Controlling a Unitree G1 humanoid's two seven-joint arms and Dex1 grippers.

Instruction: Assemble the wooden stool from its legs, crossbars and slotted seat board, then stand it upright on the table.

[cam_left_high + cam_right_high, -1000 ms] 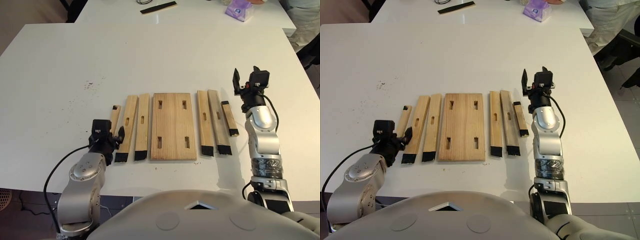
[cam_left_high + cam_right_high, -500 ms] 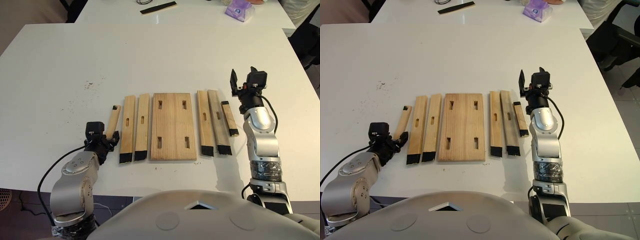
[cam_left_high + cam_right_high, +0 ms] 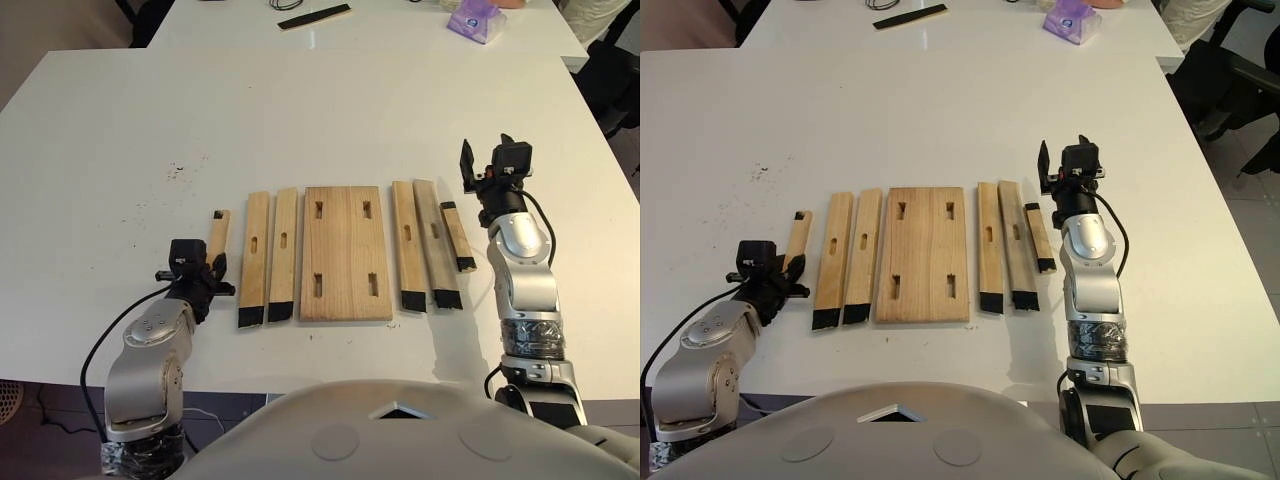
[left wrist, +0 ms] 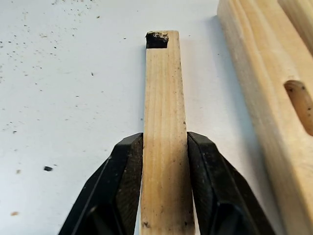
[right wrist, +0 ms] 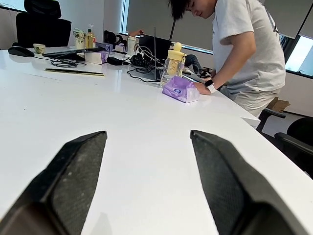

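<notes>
The slotted seat board (image 3: 346,252) lies flat in the middle of the white table (image 3: 300,110). Two slotted legs (image 3: 270,255) lie to its left and two more (image 3: 420,242) to its right. A short crossbar (image 3: 459,236) lies just to the right of the right legs. The left short crossbar (image 3: 217,232) rests on the table, and my left gripper (image 4: 165,138) is shut on its near part, with both fingers (image 4: 128,169) pressed against its sides. My right gripper (image 3: 487,160) hovers open above the table, just beyond the right crossbar's far end, with nothing between its pads (image 5: 73,171).
A black strip (image 3: 316,15) and a purple tissue pack (image 3: 476,20) lie on the far table. Dark specks (image 3: 178,170) dot the surface to the left. The table's near edge runs close behind both arms.
My left gripper has moved left, away from the left legs, and the short crossbar has shifted left with it. The right gripper shifted slightly left, then stayed put.
</notes>
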